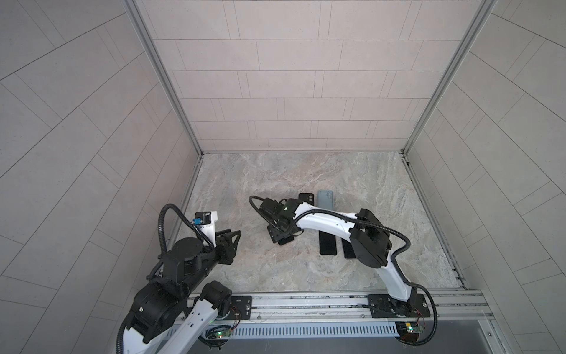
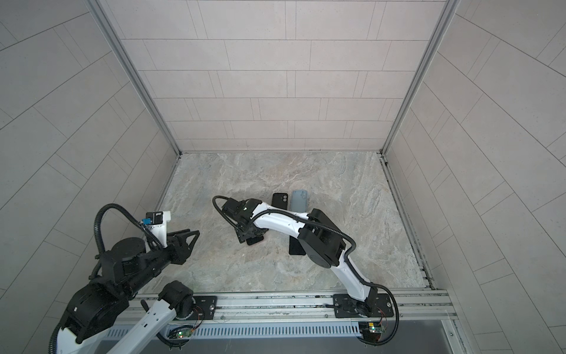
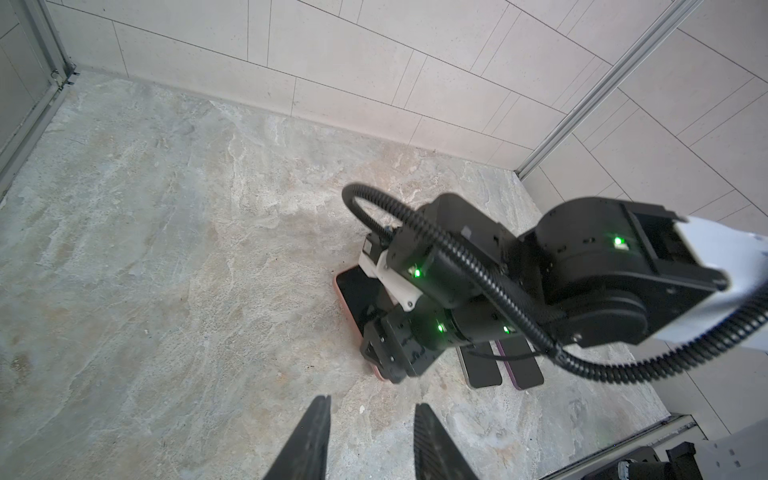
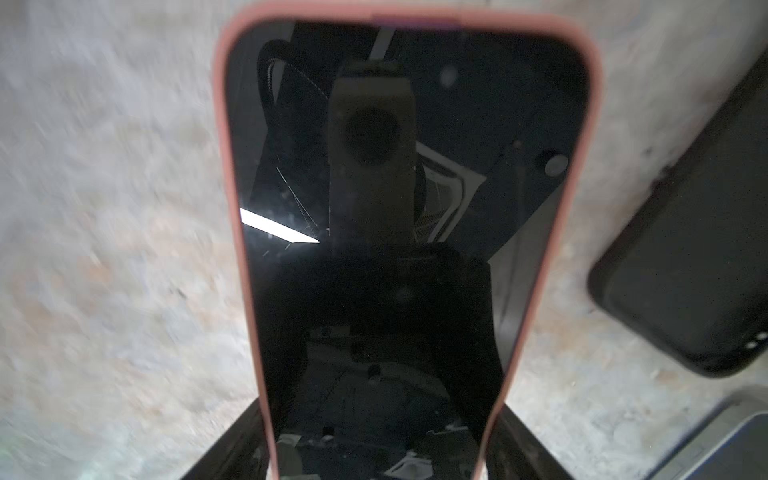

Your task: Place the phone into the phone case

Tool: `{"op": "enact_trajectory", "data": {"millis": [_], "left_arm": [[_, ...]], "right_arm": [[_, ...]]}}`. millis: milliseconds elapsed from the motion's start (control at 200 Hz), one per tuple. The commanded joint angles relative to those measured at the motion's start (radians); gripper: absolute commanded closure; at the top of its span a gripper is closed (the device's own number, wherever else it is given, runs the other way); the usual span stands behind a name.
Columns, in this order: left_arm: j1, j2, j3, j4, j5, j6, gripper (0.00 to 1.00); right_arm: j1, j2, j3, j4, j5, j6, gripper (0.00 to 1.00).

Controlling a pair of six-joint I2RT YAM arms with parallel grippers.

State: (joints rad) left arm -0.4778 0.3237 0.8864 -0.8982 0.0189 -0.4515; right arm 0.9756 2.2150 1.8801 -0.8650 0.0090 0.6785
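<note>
A phone (image 4: pixel 395 187) with a dark screen sits inside the pink rim of a phone case (image 4: pixel 226 166). My right gripper (image 4: pixel 379 409) is shut across its width, one finger against each long pink edge. In both top views the right gripper (image 1: pixel 280 237) reaches left of centre and hides most of the phone; only one dark end (image 1: pixel 286 241) pokes out below it. The left wrist view shows the screen (image 3: pixel 355 295) beside the right gripper (image 3: pixel 386 357). My left gripper (image 3: pixel 372 403) hangs open and empty at the left (image 1: pixel 232 234), apart from the phone.
A black case (image 1: pixel 306 198) and a grey-blue case (image 1: pixel 325 199) lie side by side behind the right arm. Two dark phones (image 1: pixel 327 246) (image 1: pixel 348 251) lie under its forearm. A dark case (image 4: pixel 685 270) lies close beside the held phone. Tiled walls enclose the marble table (image 1: pixel 245 184).
</note>
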Motion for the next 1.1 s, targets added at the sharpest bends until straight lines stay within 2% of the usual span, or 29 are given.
{"op": "enact_trajectory", "data": {"millis": [0,140,285,736,966,1096], "left_arm": [[0.007,-0.012,-0.007,0.023,0.001,0.008,0.62],[0.007,-0.011,-0.007,0.023,0.006,0.009,0.62],[0.007,-0.005,-0.008,0.025,0.014,0.011,0.62],[0.008,0.000,-0.007,0.027,0.024,0.017,0.62],[0.008,-0.001,-0.008,0.026,0.022,0.016,0.62],[0.008,0.003,-0.007,0.026,0.022,0.017,0.61]], "right_arm": [[-0.044,0.085,0.162,-0.052,0.070,0.119,0.33],[-0.098,0.211,0.390,-0.146,0.094,0.220,0.33],[-0.126,0.286,0.524,-0.166,0.114,0.272,0.33],[-0.160,0.403,0.618,-0.070,-0.013,0.269,0.28],[-0.161,0.413,0.618,-0.060,-0.041,0.267,0.17],[-0.167,0.407,0.619,-0.058,-0.052,0.257,0.14]]}}
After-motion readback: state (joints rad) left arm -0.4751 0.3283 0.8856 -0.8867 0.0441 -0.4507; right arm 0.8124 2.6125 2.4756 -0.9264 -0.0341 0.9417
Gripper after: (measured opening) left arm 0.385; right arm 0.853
